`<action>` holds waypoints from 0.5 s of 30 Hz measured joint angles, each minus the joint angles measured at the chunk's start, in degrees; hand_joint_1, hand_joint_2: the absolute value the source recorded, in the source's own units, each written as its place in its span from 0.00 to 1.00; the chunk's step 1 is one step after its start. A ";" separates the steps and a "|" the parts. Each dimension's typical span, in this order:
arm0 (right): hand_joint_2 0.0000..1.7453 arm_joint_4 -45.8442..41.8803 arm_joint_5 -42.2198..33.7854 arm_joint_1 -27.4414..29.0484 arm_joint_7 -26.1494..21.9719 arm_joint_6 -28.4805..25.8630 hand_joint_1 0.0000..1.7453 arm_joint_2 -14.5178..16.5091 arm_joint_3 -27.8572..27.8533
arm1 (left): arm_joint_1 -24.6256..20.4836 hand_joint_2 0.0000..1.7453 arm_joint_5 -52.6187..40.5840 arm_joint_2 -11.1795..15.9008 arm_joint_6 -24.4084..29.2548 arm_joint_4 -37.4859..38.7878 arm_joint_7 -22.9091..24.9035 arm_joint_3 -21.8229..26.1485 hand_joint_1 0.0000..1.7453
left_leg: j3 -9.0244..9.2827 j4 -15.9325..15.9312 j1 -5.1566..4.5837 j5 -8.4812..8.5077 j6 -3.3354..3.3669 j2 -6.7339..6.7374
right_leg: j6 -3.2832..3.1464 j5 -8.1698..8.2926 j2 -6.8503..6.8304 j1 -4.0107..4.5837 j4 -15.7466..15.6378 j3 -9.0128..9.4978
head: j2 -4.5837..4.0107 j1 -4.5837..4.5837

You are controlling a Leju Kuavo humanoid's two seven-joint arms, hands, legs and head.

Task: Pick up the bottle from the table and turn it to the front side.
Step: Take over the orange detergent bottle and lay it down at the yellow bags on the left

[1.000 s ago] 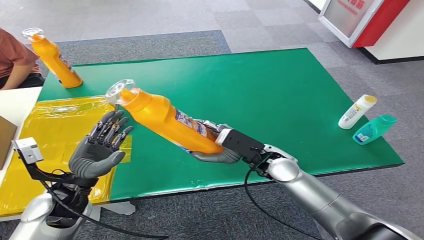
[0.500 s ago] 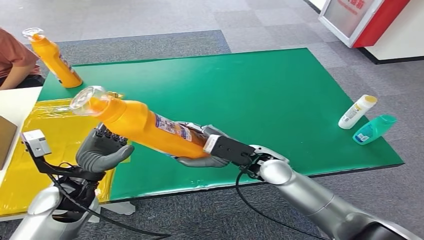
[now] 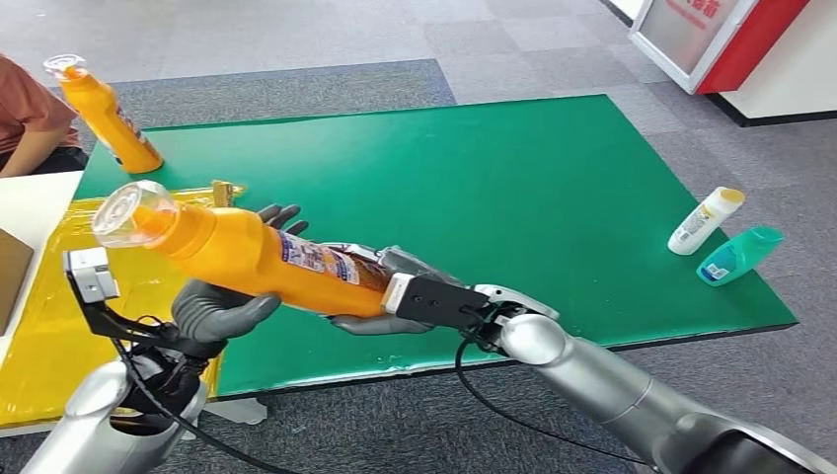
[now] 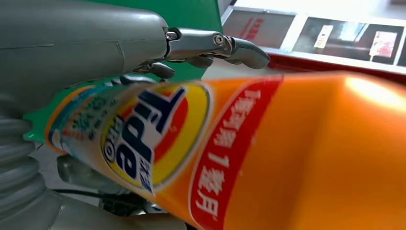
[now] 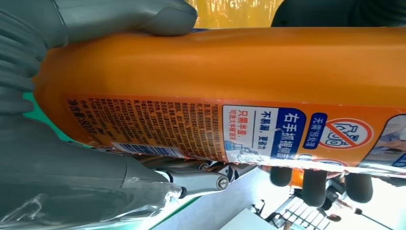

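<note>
An orange detergent bottle (image 3: 257, 262) with a clear cap (image 3: 123, 212) hangs tilted above the table's front left. My right hand (image 3: 380, 296) grips its base end. My left hand (image 3: 222, 308) sits under the bottle's middle, thumb below and fingers (image 3: 276, 212) reaching up behind it, not closed round it. In the left wrist view the bottle, front label (image 4: 143, 134) showing, fills most of the picture, with the fingers (image 4: 215, 45) stretched out above it. The right wrist view shows the bottle's back label (image 5: 191, 129) and my thumb (image 5: 119, 17) pressed on the bottle.
A second orange bottle (image 3: 109, 118) stands at the far left of the green mat (image 3: 513, 178). A white bottle (image 3: 704, 220) and a teal bottle (image 3: 738, 254) stand at the right edge. A yellow sheet (image 3: 59, 326) covers the left. A person (image 3: 25, 114) sits far left.
My right hand has swung the bottle leftward and lowered its cap end. My left hand, open and apart a second ago, has come up under the bottle.
</note>
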 joint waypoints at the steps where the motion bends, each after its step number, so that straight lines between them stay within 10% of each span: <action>1: 1.00 0.11 0.30 -0.03 0.02 -0.19 1.00 0.00 0.08 | -0.03 1.00 -0.05 0.00 -0.15 -0.06 0.15 -0.58 0.00 | 0.00 0.00 0.00 0.00 0.00 0.00 | 0.00 0.00 0.00 0.00 0.00 0.00 | 0.00 -0.01; 10: 1.00 1.06 1.47 -0.16 -0.04 -0.71 1.00 0.00 0.13 | -1.16 1.00 -2.65 0.46 1.58 -0.28 0.88 -3.31 0.00 | 0.00 0.00 0.00 0.03 -0.02 0.00 | 0.00 0.01 0.00 0.00 0.00 0.00 | 0.00 -0.01; 14: 1.00 1.17 1.84 -0.17 -0.03 -0.79 1.00 0.00 0.13 | -1.43 1.00 -4.55 0.49 3.88 -0.38 0.44 -3.91 0.98 | 0.00 0.00 0.00 0.04 -0.01 0.00 | 0.00 0.01 0.00 0.00 0.00 0.00 | 0.00 -0.01; 15: 1.00 1.18 1.92 -0.17 -0.02 -0.79 1.00 0.00 0.14 | -1.45 1.00 -4.94 0.48 4.44 -0.42 0.24 -3.99 1.00 | 0.00 0.00 0.00 0.04 -0.01 0.00 | 0.01 0.01 0.00 0.00 0.00 0.00 | 0.00 -0.01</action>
